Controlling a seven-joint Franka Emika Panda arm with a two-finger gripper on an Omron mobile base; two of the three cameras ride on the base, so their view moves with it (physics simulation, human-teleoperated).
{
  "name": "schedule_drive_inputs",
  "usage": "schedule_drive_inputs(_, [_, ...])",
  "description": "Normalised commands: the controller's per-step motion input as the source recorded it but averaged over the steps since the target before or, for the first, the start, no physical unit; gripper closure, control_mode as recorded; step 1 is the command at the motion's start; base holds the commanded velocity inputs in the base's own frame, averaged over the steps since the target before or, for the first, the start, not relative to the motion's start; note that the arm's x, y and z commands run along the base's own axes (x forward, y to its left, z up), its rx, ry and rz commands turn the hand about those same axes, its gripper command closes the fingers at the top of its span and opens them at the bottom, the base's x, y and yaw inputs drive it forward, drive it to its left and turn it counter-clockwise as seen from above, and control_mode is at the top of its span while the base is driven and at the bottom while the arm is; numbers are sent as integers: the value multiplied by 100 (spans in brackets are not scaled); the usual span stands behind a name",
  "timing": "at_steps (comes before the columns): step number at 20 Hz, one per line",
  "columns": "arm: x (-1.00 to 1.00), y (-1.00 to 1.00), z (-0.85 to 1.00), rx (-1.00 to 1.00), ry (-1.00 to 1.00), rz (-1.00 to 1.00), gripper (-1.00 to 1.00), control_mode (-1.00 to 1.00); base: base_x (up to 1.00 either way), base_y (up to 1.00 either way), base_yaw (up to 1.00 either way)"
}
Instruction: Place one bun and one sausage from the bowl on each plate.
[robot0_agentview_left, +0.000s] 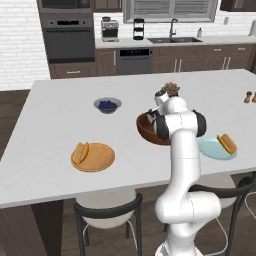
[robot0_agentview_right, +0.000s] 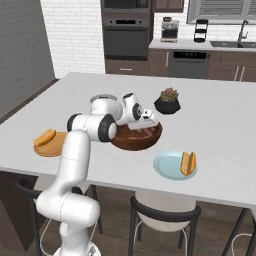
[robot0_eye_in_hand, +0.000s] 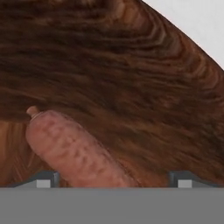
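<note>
The dark wooden bowl (robot0_agentview_left: 146, 131) (robot0_agentview_right: 145, 139) stands mid-counter, and its grained inner wall (robot0_eye_in_hand: 131, 78) is close in the hand view. A pinkish sausage (robot0_eye_in_hand: 74, 148) lies inside it. My gripper (robot0_agentview_right: 145, 123) (robot0_eye_in_hand: 113, 180) reaches down into the bowl, open, with one fingertip on either side of the sausage. The tan wooden plate (robot0_agentview_left: 100, 159) (robot0_agentview_right: 56, 147) carries a bun (robot0_agentview_left: 80, 152) (robot0_agentview_right: 45, 136). The teal plate (robot0_agentview_left: 210, 148) (robot0_agentview_right: 169, 165) holds a bun (robot0_agentview_left: 227, 143) (robot0_agentview_right: 188, 163) with a reddish strip along it.
A small grey bowl of berries (robot0_agentview_left: 107, 105) sits behind the wooden plate. A black plant pot (robot0_agentview_left: 170, 91) (robot0_agentview_right: 167, 102) stands just beyond the wooden bowl. Two small shakers (robot0_agentview_left: 248, 96) are at the far right. Stools (robot0_agentview_left: 107, 215) line the near counter edge.
</note>
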Motion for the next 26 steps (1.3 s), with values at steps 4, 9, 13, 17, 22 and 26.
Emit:
schedule_drive_inputs(4, [-34, 0, -49, 0, 6, 5, 100, -100, 0, 0, 0])
schedule_drive_inputs(9, [-66, 0, -28, 0, 0, 0, 100, -100, 0, 0, 0])
schedule_drive_inputs(13, [-78, 0, 51, 2, -16, 0, 100, -100, 0, 0, 0])
schedule_drive_inputs(17, [-47, 2, 100, 6, -29, 0, 100, -100, 0, 0, 0])
schedule_drive_inputs(22, [-53, 1, 100, 5, -22, -1, 100, -100, 0, 0, 0])
schedule_drive_inputs(26, [-94, -35, 66, 5, -7, -10, 100, -100, 0, 0, 0])
